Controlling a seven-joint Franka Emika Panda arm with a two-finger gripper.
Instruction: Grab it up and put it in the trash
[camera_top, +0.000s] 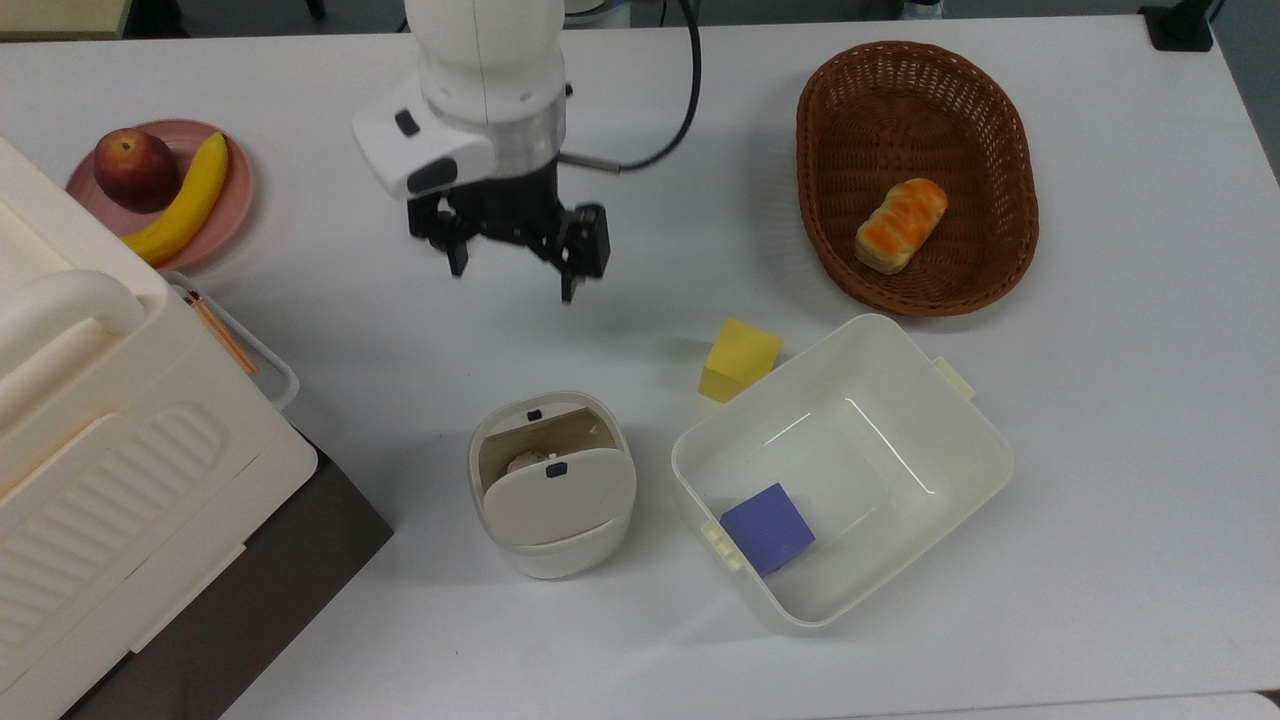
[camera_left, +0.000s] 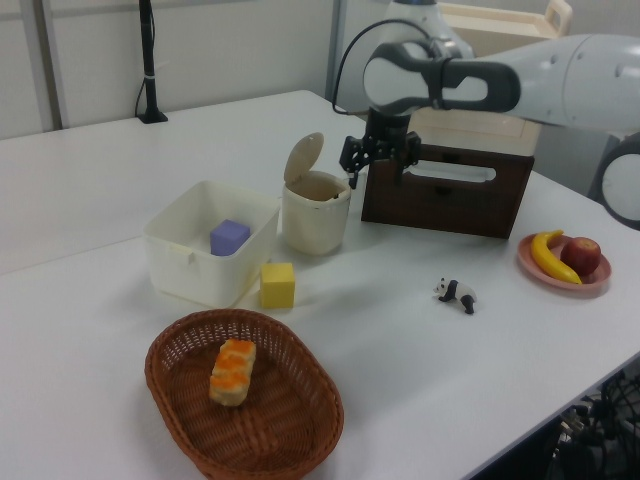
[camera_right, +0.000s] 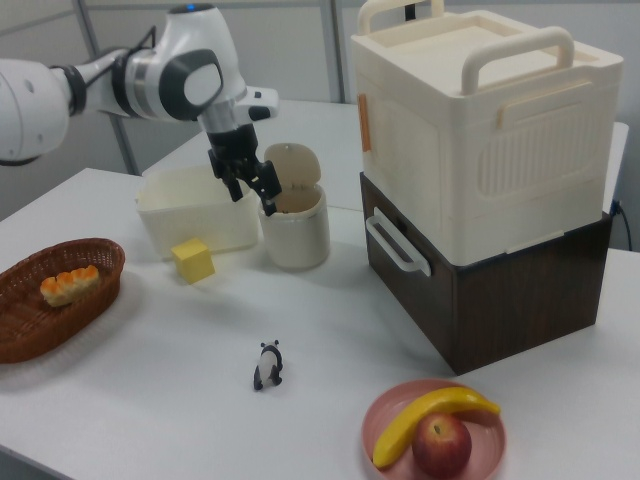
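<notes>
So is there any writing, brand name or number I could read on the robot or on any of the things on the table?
None that can be read.
The cream-white rounded plastic bin bears only small black dots on its flap lid, no letters.
The white robot arm's black end effector shows dark patches on its white casing, but no legible marking.
</notes>
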